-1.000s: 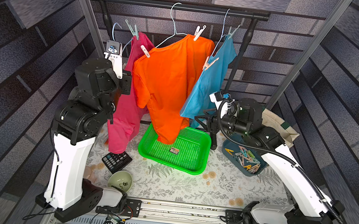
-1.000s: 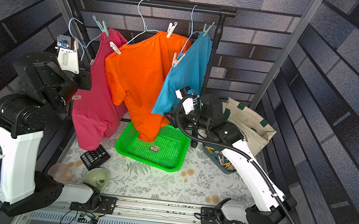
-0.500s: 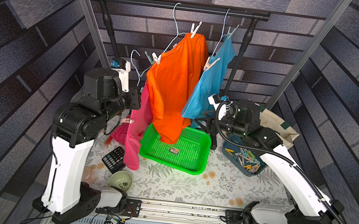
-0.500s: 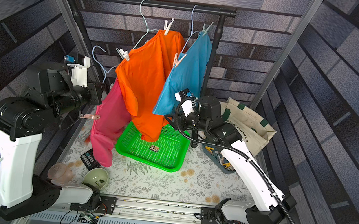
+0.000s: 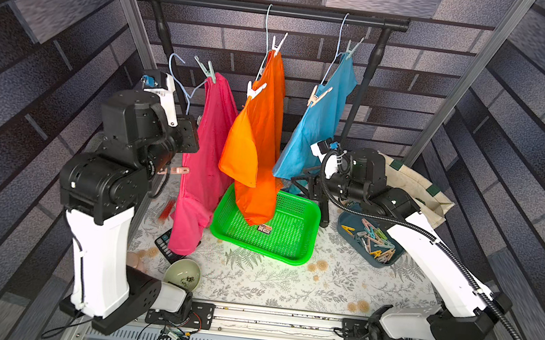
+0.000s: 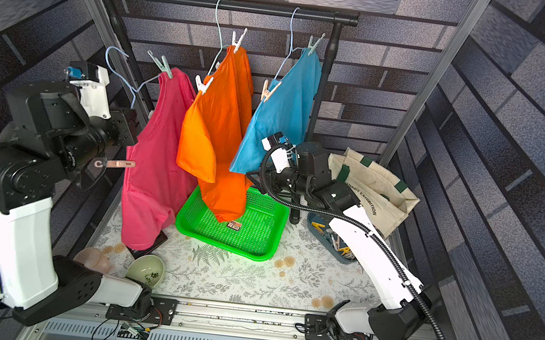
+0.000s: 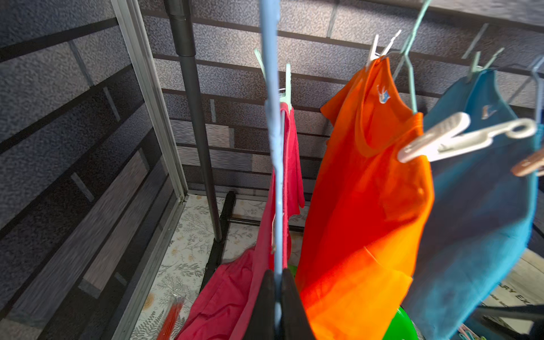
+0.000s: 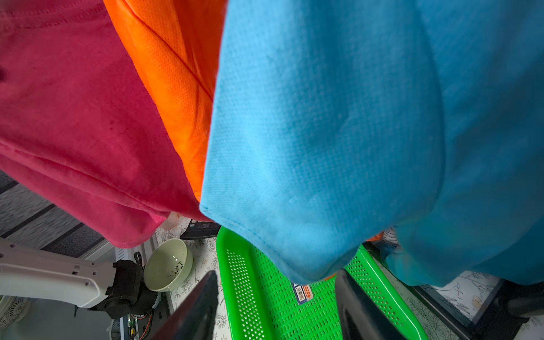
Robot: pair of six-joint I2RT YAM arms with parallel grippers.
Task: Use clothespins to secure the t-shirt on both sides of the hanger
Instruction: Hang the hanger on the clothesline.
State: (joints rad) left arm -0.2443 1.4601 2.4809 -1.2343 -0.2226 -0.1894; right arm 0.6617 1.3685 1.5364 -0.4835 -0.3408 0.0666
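Note:
The pink t-shirt (image 5: pixel 204 156) hangs edge-on from a light blue hanger (image 7: pixel 275 176) whose hook (image 5: pixel 176 58) is off the rail. My left gripper (image 7: pixel 277 284) is shut on the hanger's wire beside the shirt's near shoulder. A mint clothespin (image 5: pixel 207 70) pins the far shoulder. A peach clothespin (image 5: pixel 177 170) sticks out at the shirt's near edge by my left arm; what holds it I cannot tell. More clothespins (image 5: pixel 374 242) lie in a blue tray. My right gripper (image 8: pixel 275 275) stands open under the blue shirt's hem, holding nothing.
An orange shirt (image 5: pixel 260 141) and a blue shirt (image 5: pixel 318 123) hang pinned on the black rail (image 5: pixel 268 8). Below lie a green basket (image 5: pixel 309 217), a bowl (image 5: pixel 182 274), a calculator (image 5: pixel 164 246) and a tote bag (image 5: pixel 412 183).
My left gripper carried the pink t-shirt on its hanger down and to the right, then back up and left. The orange shirt turned edge-on. The right arm has barely moved.

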